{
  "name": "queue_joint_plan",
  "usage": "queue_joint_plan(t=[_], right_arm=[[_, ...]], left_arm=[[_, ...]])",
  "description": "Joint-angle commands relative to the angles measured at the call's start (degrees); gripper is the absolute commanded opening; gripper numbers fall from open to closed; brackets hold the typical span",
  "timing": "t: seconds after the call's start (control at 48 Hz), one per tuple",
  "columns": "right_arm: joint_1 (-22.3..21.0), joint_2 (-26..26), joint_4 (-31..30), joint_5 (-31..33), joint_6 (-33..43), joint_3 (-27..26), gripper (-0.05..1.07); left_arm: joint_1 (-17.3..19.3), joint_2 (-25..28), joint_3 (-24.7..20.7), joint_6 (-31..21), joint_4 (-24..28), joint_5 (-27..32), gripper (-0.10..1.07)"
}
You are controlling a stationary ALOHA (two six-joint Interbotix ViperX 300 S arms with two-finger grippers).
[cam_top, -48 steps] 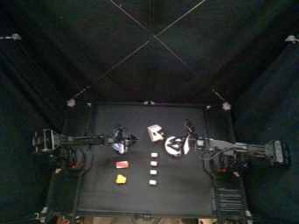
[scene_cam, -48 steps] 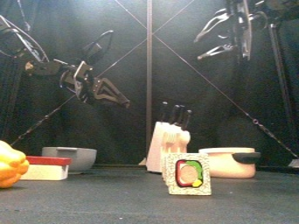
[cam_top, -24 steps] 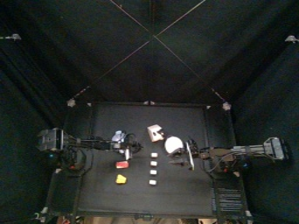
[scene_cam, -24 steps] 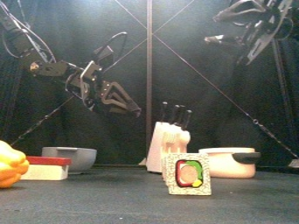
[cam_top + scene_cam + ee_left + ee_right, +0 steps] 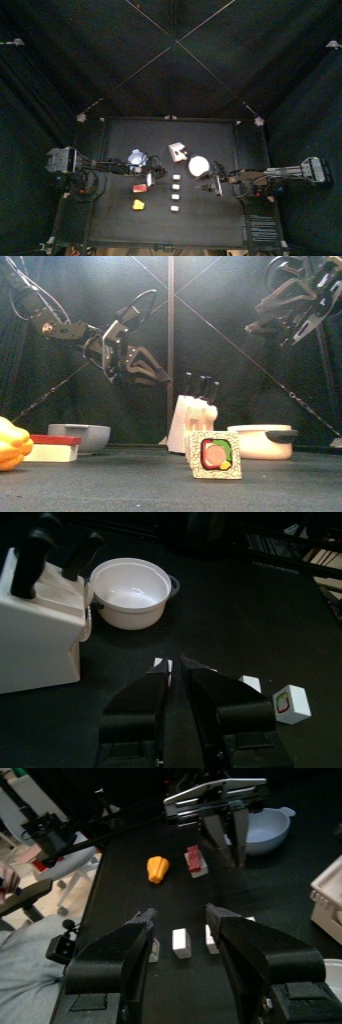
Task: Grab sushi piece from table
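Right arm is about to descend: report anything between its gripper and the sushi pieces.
Nothing visible does. The right gripper hangs open to the right of the sushi pieces and higher up, with only bare table around them.

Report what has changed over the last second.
The right gripper has dropped lower and, in the top view, drawn back off the white pot. The left gripper has edged toward the middle and slightly down. Neither has taken hold of anything. The sushi piece and knife block stayed put on the table.
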Motion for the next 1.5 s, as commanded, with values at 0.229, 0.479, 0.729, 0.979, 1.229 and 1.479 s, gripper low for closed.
queue_joint_plan(t=[0.229,0.479,0.729,0.979,1.229,1.479], right_arm=[[0.62,0.53,0.09,0.62,-0.26,0.18,0.81],[2.02,0.70,0.35,0.53,-0.26,0.35,0.81],[2.11,1.23,0.53,0.62,-0.18,0.62,0.81],[2.46,1.41,0.53,0.53,-0.18,0.62,0.81],[2.55,1.32,0.53,0.53,-0.18,0.88,0.81],[2.55,1.32,0.53,0.62,-0.18,0.79,0.81]], left_arm=[[-0.53,5.36,-5.36,0.35,1.23,2.72,0.61],[-0.18,9.58,-9.32,0.26,4.83,3.60,0.71],[-0.18,12.57,-11.87,0.44,5.27,8.44,0.74],[-0.09,13.80,-13.80,0.35,6.94,13.18,0.75],[-0.18,13.10,-14.06,0.35,7.73,13.62,0.76],[-0.18,11.78,-14.15,0.35,8.88,13.54,0.78]])
